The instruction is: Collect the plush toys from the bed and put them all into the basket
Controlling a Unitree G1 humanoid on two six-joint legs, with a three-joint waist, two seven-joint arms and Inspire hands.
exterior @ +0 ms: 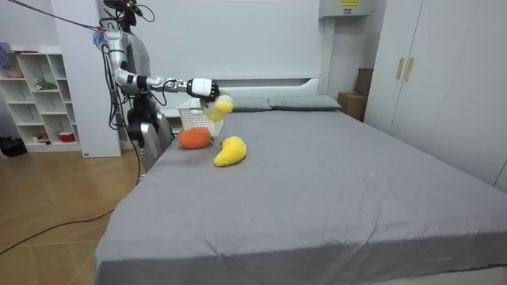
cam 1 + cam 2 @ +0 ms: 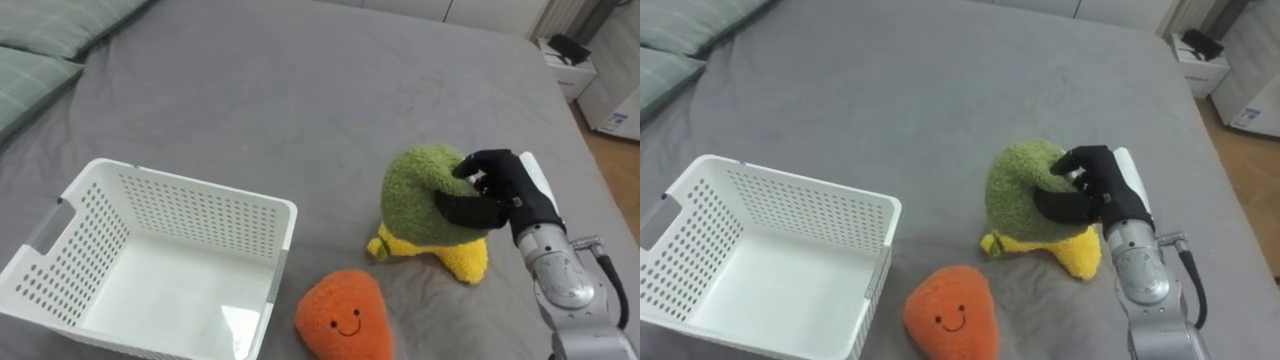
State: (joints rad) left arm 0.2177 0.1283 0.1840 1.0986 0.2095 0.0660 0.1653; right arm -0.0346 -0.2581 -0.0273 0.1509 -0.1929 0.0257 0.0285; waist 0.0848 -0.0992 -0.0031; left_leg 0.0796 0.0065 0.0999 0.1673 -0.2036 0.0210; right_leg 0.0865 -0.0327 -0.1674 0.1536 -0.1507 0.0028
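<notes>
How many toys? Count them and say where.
3: green toy in the right hand; orange toy beside the basket; yellow toy on the bed, in the room view.

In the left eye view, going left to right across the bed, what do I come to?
white basket → orange plush toy → yellow plush toy → green plush toy → right hand, curled on that toy

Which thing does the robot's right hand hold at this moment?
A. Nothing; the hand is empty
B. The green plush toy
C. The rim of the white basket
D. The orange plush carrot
B: the right hand has its fingers curled round the green plush toy, while the orange plush carrot lies apart on the bed and the white basket stands untouched.
</notes>
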